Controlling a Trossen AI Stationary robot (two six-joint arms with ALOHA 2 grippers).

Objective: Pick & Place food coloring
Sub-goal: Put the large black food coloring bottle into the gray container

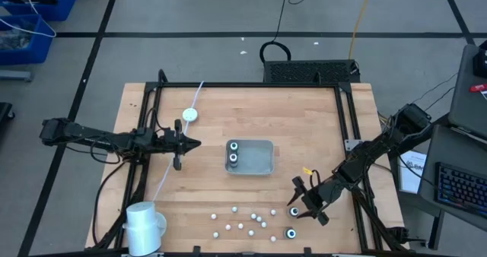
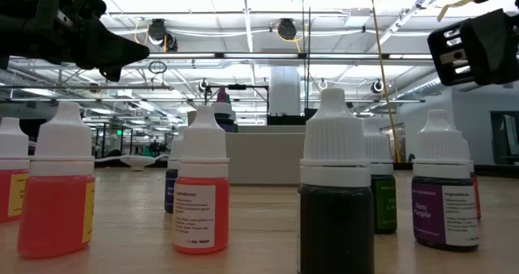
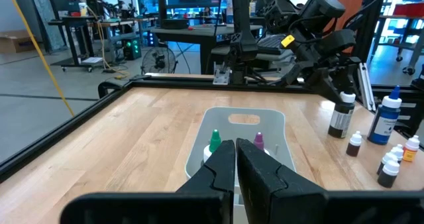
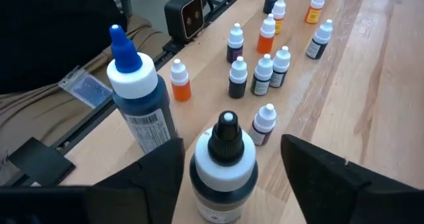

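Wooden table [image 1: 198, 173] fills the middle of the high view, bounded by a dark frame rail on every side. Grey tray [image 1: 259, 160] sits near its centre and already holds two food coloring bottles [image 1: 233, 153], standing one above the other at its left end. White cup [image 1: 143, 225] stands at the lower left corner, well clear of the work.

Right gripper [image 1: 303, 200] hangs at lower right of the frame, jaws wide apart, with a dark bottle with a white collar [image 4: 223, 164] standing between them in its wrist view; nothing is clamped yet. A blue-tipped bottle [image 4: 140, 98] stands just beside it, toward the table's edge. By my reading the step in hand is the third pick: the next move calls for closing on that bottle's body below the collar, lifting straight up, then carrying it up-left to the tray.

Left gripper [image 1: 185, 144] waits left of the tray, jaws together and empty, pointing at it.

Room is open between the right gripper and the tray. The tight spots are the neighbouring blue-tipped bottle and the rail at lower right. A scatter of small dropper bottles [image 1: 247, 220] lies along the bottom, left of the pick, apart from the likely path.
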